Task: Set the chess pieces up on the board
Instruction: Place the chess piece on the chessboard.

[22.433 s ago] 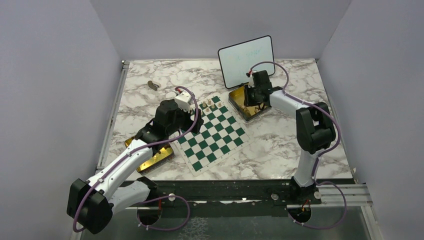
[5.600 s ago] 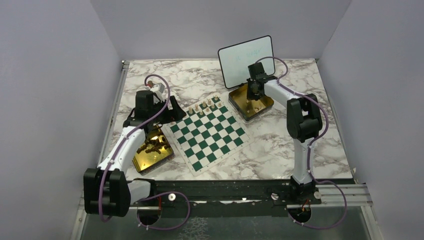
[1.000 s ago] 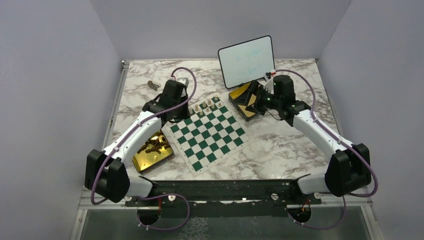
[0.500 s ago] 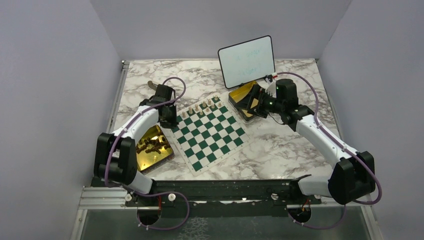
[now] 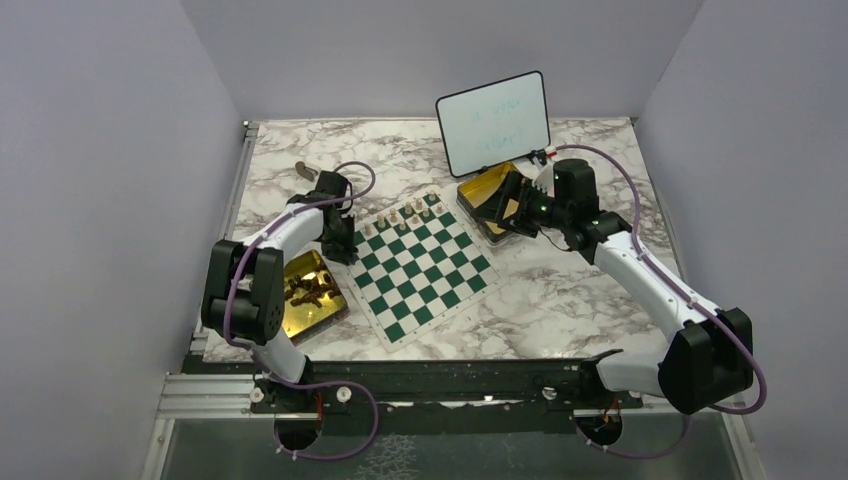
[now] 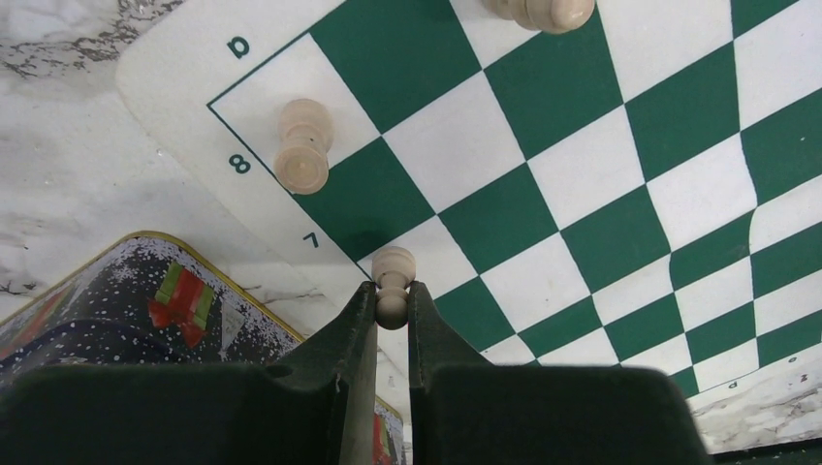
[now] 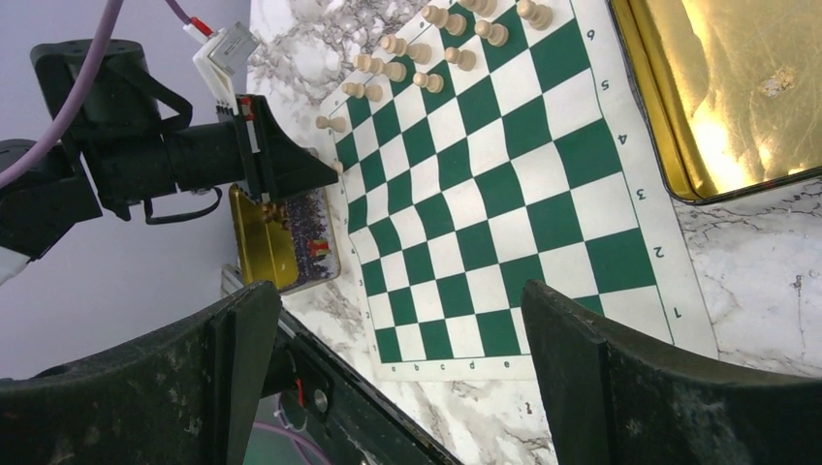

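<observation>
Chess pieces (image 5: 405, 213), pale beige wood, line the far rows of the green-and-white board (image 5: 420, 270). The left end effector (image 6: 392, 291) clamps one pawn (image 6: 394, 263); the right end effector (image 7: 395, 291) stands wide apart.

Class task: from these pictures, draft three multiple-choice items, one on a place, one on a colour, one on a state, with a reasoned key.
1. Where is the pawn held by the left gripper?
A. by the board's row 7 mark
B. over the board's centre
C. by the row 1 mark

2. The board's dark squares are:
A. black
B. green
C. red

3. The right gripper is:
A. shut on a pawn
B. shut, empty
C. open, empty

Key:
1 A, the pawn sits beside the printed 7.
2 B, the checks are green and white.
3 C, its fingers stand wide apart with nothing between them.
</observation>
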{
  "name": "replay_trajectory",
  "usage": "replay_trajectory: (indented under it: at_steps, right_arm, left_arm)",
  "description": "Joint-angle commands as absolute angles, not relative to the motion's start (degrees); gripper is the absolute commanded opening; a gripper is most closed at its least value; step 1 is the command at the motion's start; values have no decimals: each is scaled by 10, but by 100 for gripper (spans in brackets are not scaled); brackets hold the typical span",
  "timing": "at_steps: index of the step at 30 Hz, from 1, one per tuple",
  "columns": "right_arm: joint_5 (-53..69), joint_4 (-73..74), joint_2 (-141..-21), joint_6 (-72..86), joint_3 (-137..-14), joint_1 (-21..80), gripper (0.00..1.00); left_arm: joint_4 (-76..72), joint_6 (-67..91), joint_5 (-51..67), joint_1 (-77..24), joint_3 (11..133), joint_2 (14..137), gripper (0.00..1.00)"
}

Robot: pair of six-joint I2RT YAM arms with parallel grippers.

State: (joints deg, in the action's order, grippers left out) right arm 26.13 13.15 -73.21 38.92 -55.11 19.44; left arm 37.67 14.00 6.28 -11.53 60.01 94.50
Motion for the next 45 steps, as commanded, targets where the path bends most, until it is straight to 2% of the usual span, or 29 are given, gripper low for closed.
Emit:
replay_trajectory:
  at_steps: [1,28,39,45]
  right_arm:
    - [243,136,-718,380,-567,194,100]
    - [226,138,-714,375,-561,194,100]
    - [221,136,-715,375,-562,194,100]
    - [220,136,-714,375,-562,194,100]
  left_arm:
    - [367,134,59,-111,621,950,4]
    - [363,127,28,-109,647,987,6]
    - [363,123,25,-109,642,992,12]
    - [362,119,32,-109,641,995,19]
